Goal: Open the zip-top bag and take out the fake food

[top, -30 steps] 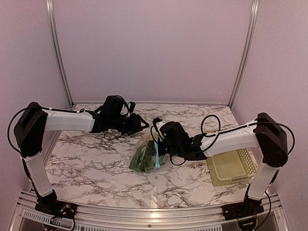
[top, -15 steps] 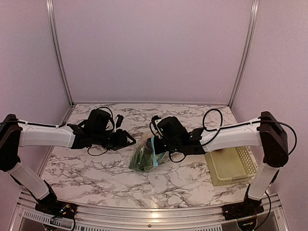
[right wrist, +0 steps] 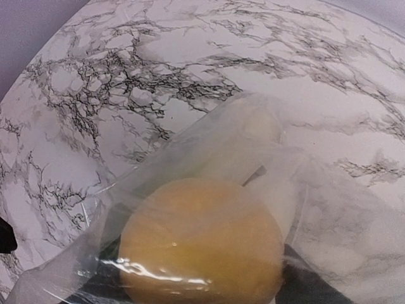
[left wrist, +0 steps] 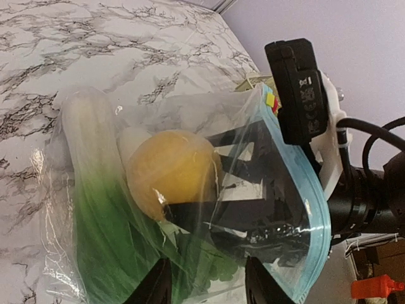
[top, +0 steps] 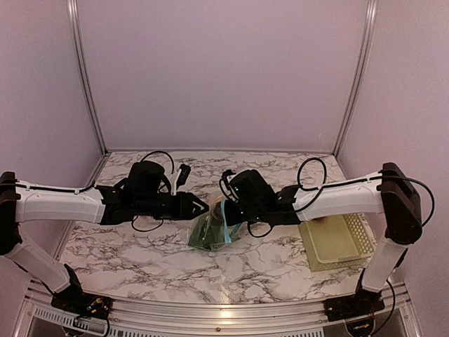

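The zip-top bag (top: 212,230) lies mid-table, its light blue zipper strip (left wrist: 314,215) curving round the mouth. Inside are a yellow-orange round fruit (left wrist: 169,170), a green leafy vegetable (left wrist: 104,228) with a white stem, and a white piece (left wrist: 131,142). My right gripper (top: 226,213) reaches into the bag's mouth. Its dark fingers flank the fruit (right wrist: 201,244), which fills the gap between them. My left gripper (top: 202,208) stands open at the bag's left side. Its fingertips (left wrist: 154,286) are spread, with crinkled plastic and green leaf between them.
A pale yellow-green lattice basket (top: 338,240) sits at the right, beside the right arm. Marble tabletop (top: 133,246) surrounds the bag. Purple walls with metal rails close off the back and both sides.
My left arm has swung from the back of the table down to the bag's left edge. The right gripper has stayed at the bag's mouth.
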